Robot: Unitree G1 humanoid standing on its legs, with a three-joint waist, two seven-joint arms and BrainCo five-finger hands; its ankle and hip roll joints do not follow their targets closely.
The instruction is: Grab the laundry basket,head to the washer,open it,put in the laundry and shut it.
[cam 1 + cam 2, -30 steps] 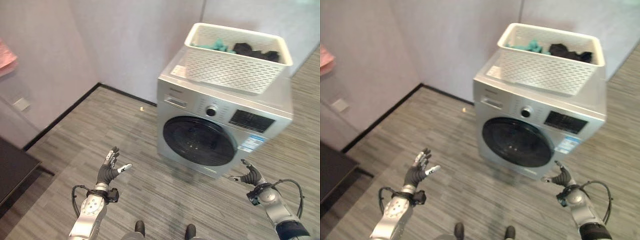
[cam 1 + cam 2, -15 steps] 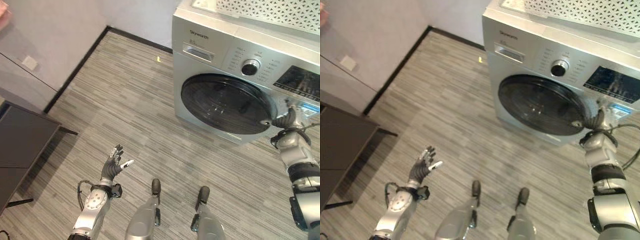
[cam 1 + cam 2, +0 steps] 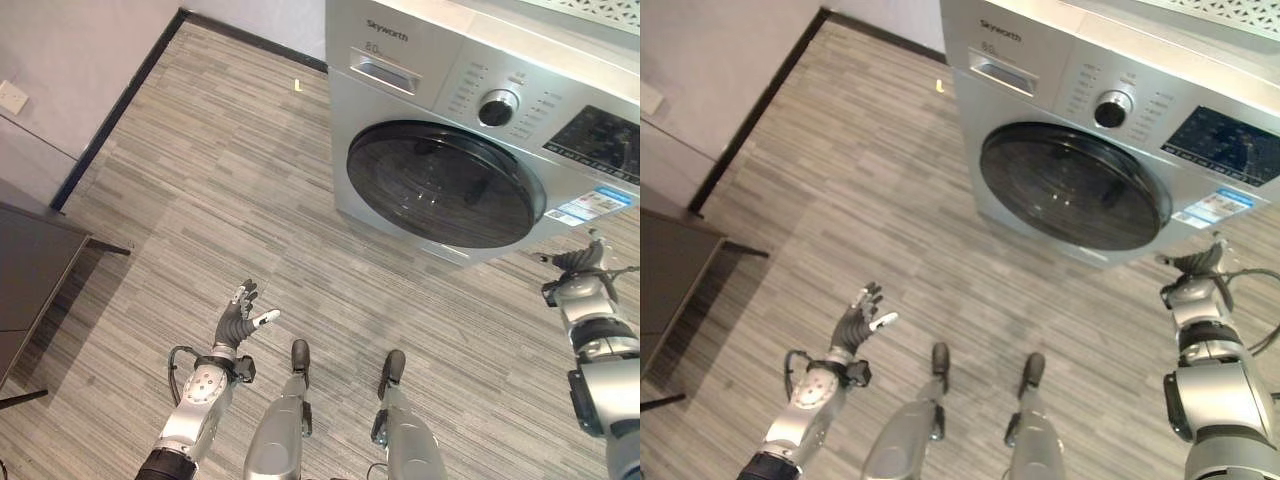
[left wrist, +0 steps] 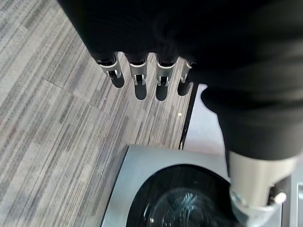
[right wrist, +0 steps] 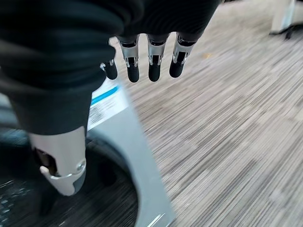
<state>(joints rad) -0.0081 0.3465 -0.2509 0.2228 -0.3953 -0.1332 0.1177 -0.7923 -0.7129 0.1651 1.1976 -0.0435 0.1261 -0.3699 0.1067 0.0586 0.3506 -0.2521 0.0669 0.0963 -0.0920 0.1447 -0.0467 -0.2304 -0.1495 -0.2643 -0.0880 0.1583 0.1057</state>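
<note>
Washer (image 3: 470, 130) door shut, R hand (image 3: 577, 262) near, L hand (image 3: 238, 322) apart

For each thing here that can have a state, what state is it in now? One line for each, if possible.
Washer door: shut, dark glass facing the room.
Detergent drawer: pushed in.
Left hand: open, holding nothing, over the floor.
Right hand: open, holding nothing, near the washer's lower right corner.

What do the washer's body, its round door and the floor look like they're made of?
Washer body: seemingly painted metal, a smooth silver-grey with a soft sheen. Round door: dark tinted glass or clear plastic, glossy, with bright glints, inside a dark rim. Floor: grey striped planks or tiles, matte, possibly vinyl or carpet; hard to tell.
</note>
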